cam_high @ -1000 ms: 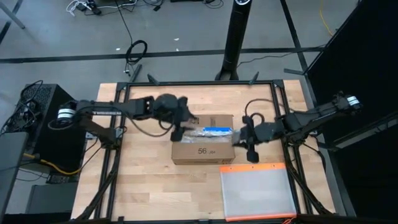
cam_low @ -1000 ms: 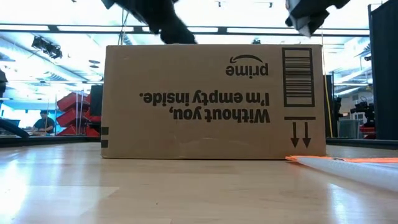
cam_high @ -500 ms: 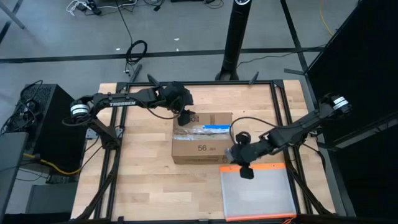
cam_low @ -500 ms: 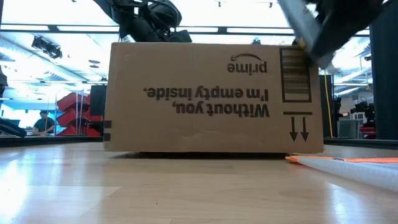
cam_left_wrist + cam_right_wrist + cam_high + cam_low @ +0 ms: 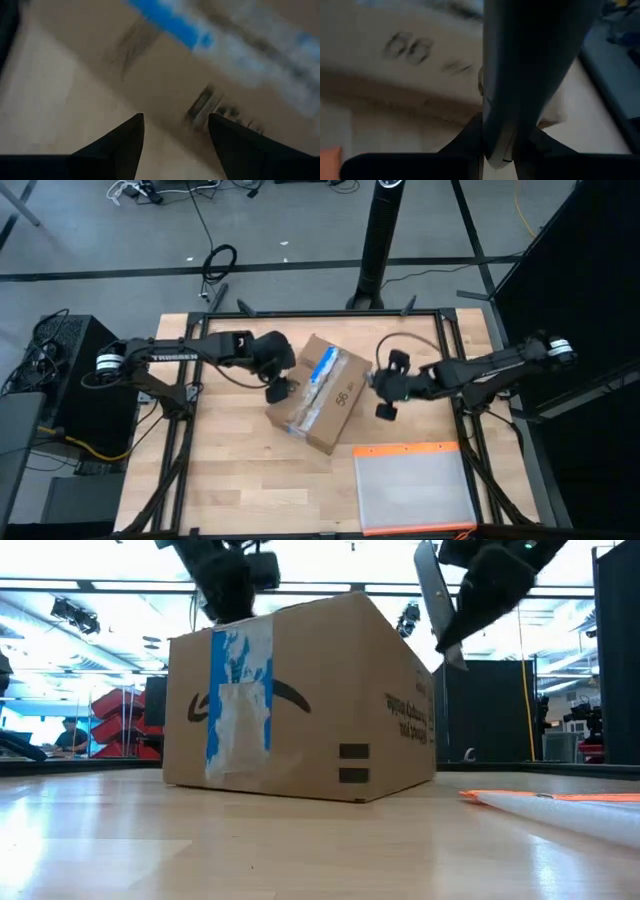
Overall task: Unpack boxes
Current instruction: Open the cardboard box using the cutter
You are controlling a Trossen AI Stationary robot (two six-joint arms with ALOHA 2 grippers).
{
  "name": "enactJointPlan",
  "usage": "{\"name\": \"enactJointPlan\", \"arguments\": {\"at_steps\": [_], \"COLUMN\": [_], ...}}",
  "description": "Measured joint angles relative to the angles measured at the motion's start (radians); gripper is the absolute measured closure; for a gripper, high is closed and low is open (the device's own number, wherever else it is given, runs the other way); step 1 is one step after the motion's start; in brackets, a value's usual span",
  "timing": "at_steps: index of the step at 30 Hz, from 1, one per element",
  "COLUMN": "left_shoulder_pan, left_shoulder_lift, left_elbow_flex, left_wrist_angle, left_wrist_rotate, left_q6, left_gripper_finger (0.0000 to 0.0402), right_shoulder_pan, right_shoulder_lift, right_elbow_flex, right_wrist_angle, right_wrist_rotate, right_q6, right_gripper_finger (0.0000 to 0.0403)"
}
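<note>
Brown corrugated box [image 5: 322, 393] sits mid-table, turned at an angle to the table edges, one corner toward the front edge. Matte cardboard, crisp folded edges, black "56" print on top, blue-and-white label [image 5: 322, 367] under glossy clear tape running over the top and down one end face. In the low view the box [image 5: 300, 705] rests flat on the wood, taped end facing the camera.

My left gripper [image 5: 279, 389] is at the box's left side, just beside the upper edge; fingers [image 5: 119, 150] stand apart at a middling gap with nothing between them, cardboard right ahead. My right gripper [image 5: 385, 395] hangs off the box's right corner, near but apart from it; fingers pinched down on a thin flat dark strip [image 5: 530, 65], smooth, long, stiff-looking. Cannot tell what the strip is.

Table [image 5: 230, 470] is pale wood planks with a dark metal frame round the rim. Flat clear pouch [image 5: 414, 490] with orange edge lies at the front right corner, apart from the box. Bare wood front left and behind the box.
</note>
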Motion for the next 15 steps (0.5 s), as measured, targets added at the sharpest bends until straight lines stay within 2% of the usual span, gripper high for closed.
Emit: {"name": "enactJointPlan", "arguments": {"at_steps": [3, 7, 15], "left_shoulder_pan": [-0.014, 0.003, 0.115], "left_shoulder_lift": [0.012, 0.016, 0.118], "left_elbow_flex": [0.0, 0.0, 0.001], "left_wrist_angle": [0.088, 0.23, 0.424], "left_wrist_rotate": [-0.018, -0.056, -0.024], "left_q6": [0.058, 0.175, 0.245], "left_gripper_finger": [0.0188, 0.0188, 0.0188], "right_shoulder_pan": [-0.088, -0.228, -0.383], "right_shoulder_lift": [-0.036, -0.041, 0.124], "right_elbow_flex": [0.0, 0.0, 0.0], "right_wrist_angle": [0.059, 0.231, 0.553], "right_wrist_rotate": [-0.04, -0.218, -0.418], "right_q6": [-0.062, -0.165, -0.161], "right_gripper_finger": [0.036, 0.036, 0.036]}}
